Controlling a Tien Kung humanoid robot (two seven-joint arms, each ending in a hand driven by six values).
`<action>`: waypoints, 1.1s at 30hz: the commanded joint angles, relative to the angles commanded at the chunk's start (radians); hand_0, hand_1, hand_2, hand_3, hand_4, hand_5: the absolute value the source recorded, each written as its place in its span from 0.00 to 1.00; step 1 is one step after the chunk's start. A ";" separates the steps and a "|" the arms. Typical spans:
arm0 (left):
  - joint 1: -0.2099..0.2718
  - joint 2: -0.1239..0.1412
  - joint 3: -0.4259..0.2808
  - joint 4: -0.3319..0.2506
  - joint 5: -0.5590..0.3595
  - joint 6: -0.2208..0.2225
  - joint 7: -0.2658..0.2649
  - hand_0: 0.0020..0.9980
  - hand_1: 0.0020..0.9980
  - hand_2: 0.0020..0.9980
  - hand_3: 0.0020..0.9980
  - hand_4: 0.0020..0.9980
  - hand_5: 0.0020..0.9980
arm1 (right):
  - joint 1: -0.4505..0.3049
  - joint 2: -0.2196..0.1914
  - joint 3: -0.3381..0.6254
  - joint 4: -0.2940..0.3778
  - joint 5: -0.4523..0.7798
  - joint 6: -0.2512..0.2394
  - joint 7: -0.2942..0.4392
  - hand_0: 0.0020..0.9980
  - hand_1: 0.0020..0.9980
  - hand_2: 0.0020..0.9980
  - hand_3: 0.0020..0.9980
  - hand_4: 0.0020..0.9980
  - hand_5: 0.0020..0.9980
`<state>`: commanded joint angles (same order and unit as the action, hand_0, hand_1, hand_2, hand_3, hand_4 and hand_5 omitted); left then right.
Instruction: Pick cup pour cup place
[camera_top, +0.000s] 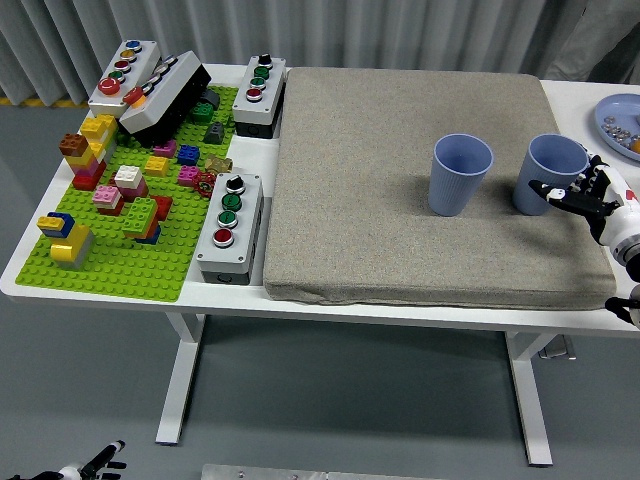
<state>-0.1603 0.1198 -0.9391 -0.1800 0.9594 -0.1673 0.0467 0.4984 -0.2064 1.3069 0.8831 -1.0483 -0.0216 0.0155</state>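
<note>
Two light blue cups stand upright on the grey mat (400, 180). One cup (461, 174) is near the mat's middle right, the other cup (553, 172) is at its right edge. My right hand (580, 192) comes in from the right edge, fingers spread, just beside the right cup's front right side, holding nothing. My left hand (90, 466) shows only as fingertips at the bottom left corner, below the table.
A green brick baseplate (135, 262) with several coloured bricks fills the table's left. Button boxes (229, 225) stand beside the mat's left edge and at the back left. A blue plate (606, 112) with small items sits at the far right.
</note>
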 joint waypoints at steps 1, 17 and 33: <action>0.000 0.000 0.000 0.000 0.000 0.000 0.000 0.87 0.86 0.87 0.78 0.64 0.97 | 0.000 0.001 0.000 -0.001 0.000 0.000 0.000 0.92 0.88 0.94 0.96 0.89 0.31; 0.000 0.000 0.000 0.000 0.000 0.000 0.001 0.87 0.86 0.87 0.78 0.64 0.97 | 0.010 0.015 -0.006 -0.015 0.008 -0.006 0.004 0.92 0.88 0.94 0.96 0.89 0.31; 0.007 0.002 0.005 0.000 -0.003 0.000 0.001 0.87 0.86 0.87 0.77 0.64 0.97 | 0.008 0.023 -0.013 -0.019 0.021 -0.022 0.013 0.88 0.77 0.71 0.83 0.88 0.31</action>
<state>-0.1529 0.1218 -0.9338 -0.1800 0.9564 -0.1675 0.0475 0.5068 -0.1837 1.2938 0.8637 -1.0268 -0.0433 0.0287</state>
